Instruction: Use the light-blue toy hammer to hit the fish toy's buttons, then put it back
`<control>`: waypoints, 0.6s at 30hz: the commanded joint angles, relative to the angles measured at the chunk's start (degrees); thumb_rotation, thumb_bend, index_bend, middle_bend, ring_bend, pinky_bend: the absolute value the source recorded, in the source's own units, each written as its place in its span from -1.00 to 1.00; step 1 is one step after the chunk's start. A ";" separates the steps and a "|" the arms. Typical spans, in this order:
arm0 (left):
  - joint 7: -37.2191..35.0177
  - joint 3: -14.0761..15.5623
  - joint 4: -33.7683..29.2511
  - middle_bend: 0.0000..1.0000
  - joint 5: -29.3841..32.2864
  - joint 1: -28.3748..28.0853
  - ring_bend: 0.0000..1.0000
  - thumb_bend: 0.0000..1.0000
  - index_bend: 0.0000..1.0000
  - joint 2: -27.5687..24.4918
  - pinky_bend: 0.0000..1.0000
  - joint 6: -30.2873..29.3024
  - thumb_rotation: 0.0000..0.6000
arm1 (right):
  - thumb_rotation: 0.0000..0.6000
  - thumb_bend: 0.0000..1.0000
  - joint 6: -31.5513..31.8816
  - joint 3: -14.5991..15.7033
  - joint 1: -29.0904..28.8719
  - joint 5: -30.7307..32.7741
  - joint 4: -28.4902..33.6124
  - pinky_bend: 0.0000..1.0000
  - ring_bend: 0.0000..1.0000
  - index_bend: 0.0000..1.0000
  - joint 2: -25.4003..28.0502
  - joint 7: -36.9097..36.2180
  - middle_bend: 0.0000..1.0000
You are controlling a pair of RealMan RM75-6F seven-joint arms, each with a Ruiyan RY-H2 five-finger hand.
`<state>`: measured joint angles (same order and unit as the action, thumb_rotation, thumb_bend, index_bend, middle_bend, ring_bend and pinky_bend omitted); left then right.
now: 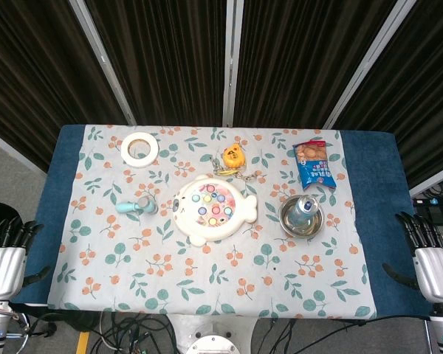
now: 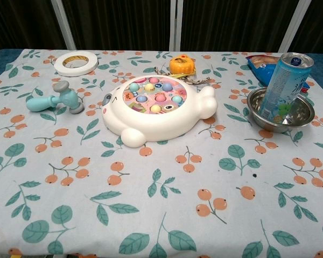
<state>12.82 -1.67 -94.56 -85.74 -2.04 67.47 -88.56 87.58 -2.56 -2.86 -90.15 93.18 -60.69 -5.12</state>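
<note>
On the floral tablecloth, nothing started yet: light-blue toy hammer lying untouched just left of the fish toy, buttons not yet hit. Left hand and right hand resting at the table edges, fingers spread, holding nothing. Still to do: picking up, hitting, putting back.

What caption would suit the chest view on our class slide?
Toy hammer lying left of the fish toy, with a can standing in a metal bowl on the right.
</note>
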 commanded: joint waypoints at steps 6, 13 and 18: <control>0.07 -0.03 -0.24 -0.69 -0.44 -0.15 -0.93 -0.93 -0.62 -0.10 -0.99 0.00 1.00 | 1.00 -0.85 0.28 0.10 0.16 -0.07 -0.24 -1.00 -1.00 -1.00 -0.08 -0.22 -0.84; -1.29 -0.95 -1.26 -0.69 -2.21 -2.74 -0.93 -0.93 -0.62 -1.38 -0.99 2.19 1.00 | 1.00 -0.85 1.20 -0.09 0.50 -0.19 -0.20 -1.00 -1.00 -1.00 0.37 -0.06 -0.85; -6.37 -3.00 -1.51 -0.67 -3.43 -8.20 -0.93 -0.93 -0.58 -2.13 -0.97 7.99 1.00 | 1.00 -0.85 1.07 -0.15 0.21 -0.62 0.31 -1.00 -1.00 -1.00 0.76 0.58 -0.85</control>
<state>8.68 -3.56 -95.93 -88.47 -7.87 65.78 -83.04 88.67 -2.71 -2.63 -90.76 93.49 -59.95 -4.54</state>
